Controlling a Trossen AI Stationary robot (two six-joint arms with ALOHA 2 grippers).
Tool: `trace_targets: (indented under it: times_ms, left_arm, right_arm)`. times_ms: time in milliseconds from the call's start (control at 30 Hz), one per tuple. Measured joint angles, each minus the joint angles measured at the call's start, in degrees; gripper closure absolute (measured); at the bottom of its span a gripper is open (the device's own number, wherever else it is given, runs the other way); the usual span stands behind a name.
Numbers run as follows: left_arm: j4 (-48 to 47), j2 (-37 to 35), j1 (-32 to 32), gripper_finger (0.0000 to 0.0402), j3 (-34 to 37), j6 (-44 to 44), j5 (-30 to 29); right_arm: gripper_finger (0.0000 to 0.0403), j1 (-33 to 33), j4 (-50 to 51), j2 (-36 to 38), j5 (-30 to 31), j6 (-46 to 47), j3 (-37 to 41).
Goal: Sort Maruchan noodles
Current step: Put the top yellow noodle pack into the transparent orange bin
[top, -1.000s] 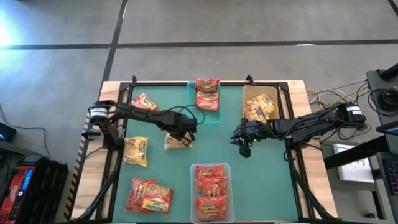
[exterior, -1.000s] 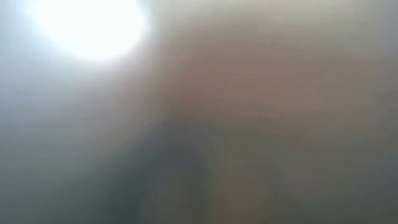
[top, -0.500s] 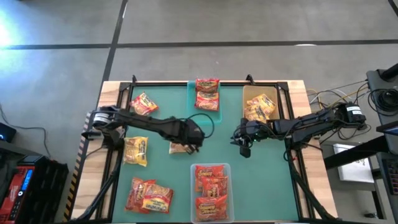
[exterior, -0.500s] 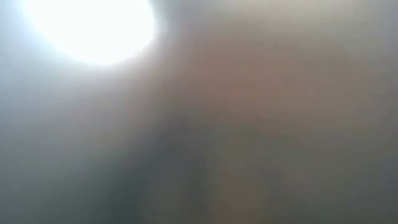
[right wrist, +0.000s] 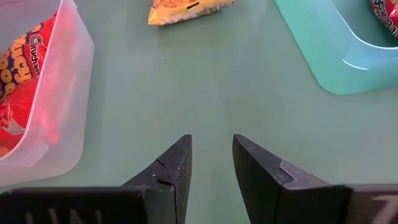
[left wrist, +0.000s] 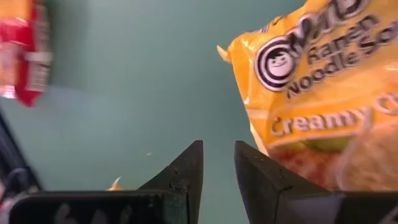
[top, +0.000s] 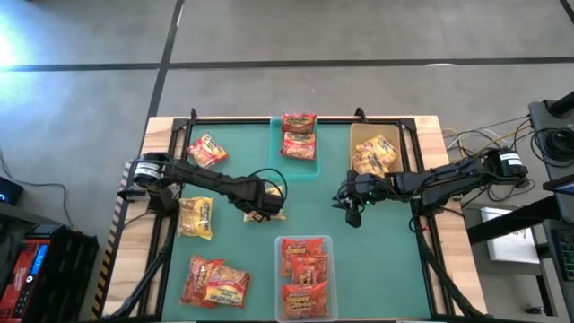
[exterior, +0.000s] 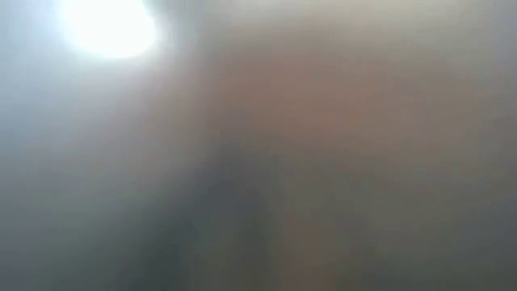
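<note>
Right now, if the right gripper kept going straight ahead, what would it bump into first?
Probably the yellow noodle packet. The right gripper points across bare green mat, passing between the clear bin and teal bin.

A yellow noodle packet (left wrist: pixel 311 93) with black lettering lies on the green mat (top: pixel 377 260), near a teal bin (right wrist: pixel 323 56).

Right gripper (right wrist: pixel 211 163) hovering over green mat (right wrist: pixel 205 81), fingers slightly parted, holding nothing. Clear bin (right wrist: pixel 59 118) showing red packets (right wrist: pixel 18 68). Teal bin (right wrist: pixel 336 56) lying opposite. Yellow packet (right wrist: pixel 186 9) lying beyond.
</note>
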State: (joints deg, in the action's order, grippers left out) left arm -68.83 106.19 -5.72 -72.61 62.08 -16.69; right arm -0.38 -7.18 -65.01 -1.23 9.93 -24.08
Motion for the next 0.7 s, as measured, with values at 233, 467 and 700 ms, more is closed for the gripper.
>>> trace_targets:
  times_ms: [233, 467, 700]
  left_arm:
    - [22.5, 0.0, 1.1, 0.0327, 7.6, -4.6, 2.9]
    - [49.5, 0.0, 1.1, 0.0326, 10.1, -15.6, 5.7]
    - [51.9, 0.0, 0.8, 0.0326, 7.2, -18.0, 5.7]
  right_arm:
    - [0.0298, 0.0, 0.0, 0.0, 0.0, 0.1, 0.0]
    - [0.0298, 0.0, -0.8, 0.0, 0.0, 0.2, 0.0]
    - [0.0298, 0.0, 2.9, 0.0, -0.2, 2.8, 0.0]
